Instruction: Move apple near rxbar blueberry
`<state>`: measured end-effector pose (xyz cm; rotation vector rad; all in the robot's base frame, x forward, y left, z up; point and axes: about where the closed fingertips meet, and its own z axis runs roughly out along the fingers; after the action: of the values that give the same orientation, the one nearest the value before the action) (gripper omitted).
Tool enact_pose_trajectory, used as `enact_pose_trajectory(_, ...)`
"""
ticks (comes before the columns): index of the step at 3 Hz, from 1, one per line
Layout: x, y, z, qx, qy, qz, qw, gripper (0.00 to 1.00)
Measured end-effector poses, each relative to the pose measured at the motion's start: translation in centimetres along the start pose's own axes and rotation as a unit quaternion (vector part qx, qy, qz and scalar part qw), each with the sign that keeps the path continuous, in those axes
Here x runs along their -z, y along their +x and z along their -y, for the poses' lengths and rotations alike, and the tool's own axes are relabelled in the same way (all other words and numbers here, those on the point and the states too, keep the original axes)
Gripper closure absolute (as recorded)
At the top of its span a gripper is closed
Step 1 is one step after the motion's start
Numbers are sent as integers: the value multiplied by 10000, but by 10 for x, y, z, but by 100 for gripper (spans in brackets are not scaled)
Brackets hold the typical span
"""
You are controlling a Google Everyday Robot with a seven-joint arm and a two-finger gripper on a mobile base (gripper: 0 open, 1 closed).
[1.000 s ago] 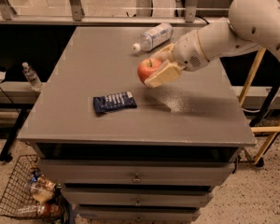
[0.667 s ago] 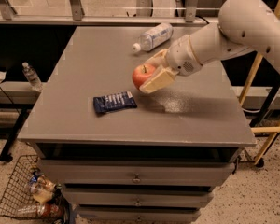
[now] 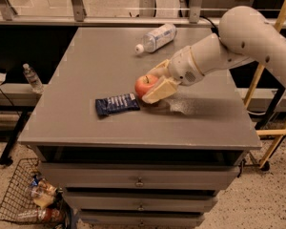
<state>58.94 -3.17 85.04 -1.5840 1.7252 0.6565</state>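
While the gripper (image 3: 149, 87) sits mid-table with both fingers (image 3: 163, 88) clamped around the apple (image 3: 144, 84), the apple is just right of the rxbar blueberry (image 3: 117, 104), near its end; contact unclear. Apple resting on or just above the table (image 3: 86, 66): cannot tell. Water bottle (image 3: 156, 37) lies on its side toward the far edge, well apart.
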Motion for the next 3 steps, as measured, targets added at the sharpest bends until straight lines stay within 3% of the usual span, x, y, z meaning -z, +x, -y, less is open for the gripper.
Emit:
enact_pose_trajectory(1,-5,10,1,-171,-32,127,9998,100)
enact_pose_trajectory(2,-6,11,1,-183,-37,136,9997,82)
enact_pose_trajectory(3,-8,10,0,-177,-61,138,9997,58)
